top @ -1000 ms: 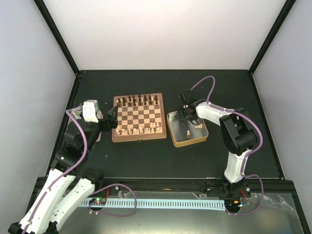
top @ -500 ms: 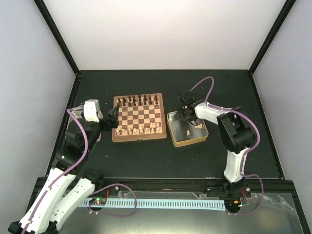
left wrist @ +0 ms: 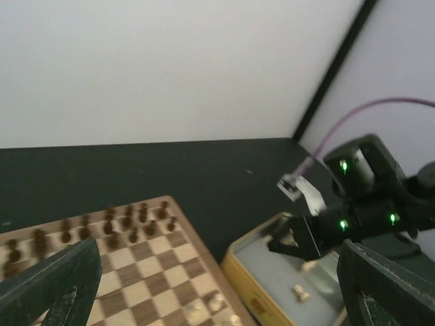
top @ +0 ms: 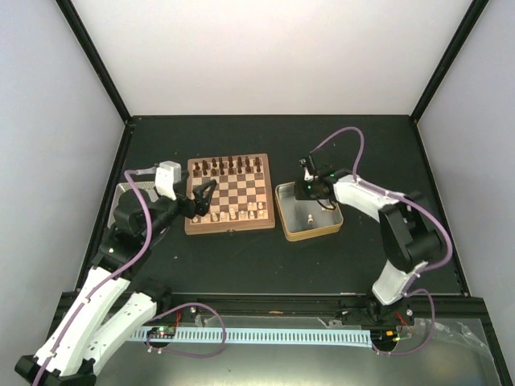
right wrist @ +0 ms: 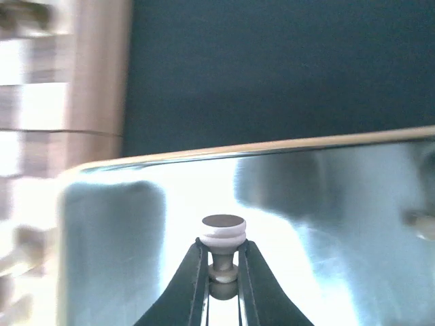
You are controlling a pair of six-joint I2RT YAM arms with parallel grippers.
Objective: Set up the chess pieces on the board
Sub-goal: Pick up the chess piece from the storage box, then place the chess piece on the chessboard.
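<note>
The board (top: 229, 228) lies left of centre, with dark chessmen on its far rows (top: 229, 166) and pale chess pieces on its near rows (top: 233, 213). My right gripper (top: 309, 190) hangs over the far left part of the tin. In the right wrist view it (right wrist: 223, 272) is shut on a pale chess piece (right wrist: 223, 238), gripped by its stem. Another pale piece (top: 311, 218) lies in the tin and also shows in the left wrist view (left wrist: 297, 293). My left gripper (top: 206, 199) is open and empty above the board's near left part, its fingers (left wrist: 61, 285) spread wide.
A square gold-rimmed metal tin (top: 310, 236) stands just right of the board; its rim (right wrist: 272, 146) and the board's edge (right wrist: 95, 68) show in the right wrist view. A grey object (top: 129, 190) lies left of the board, partly behind my left arm.
My left arm has swung right, bringing its open gripper from the board's left edge to above the board. My right arm's elbow has moved right; its gripper stays over the tin.
</note>
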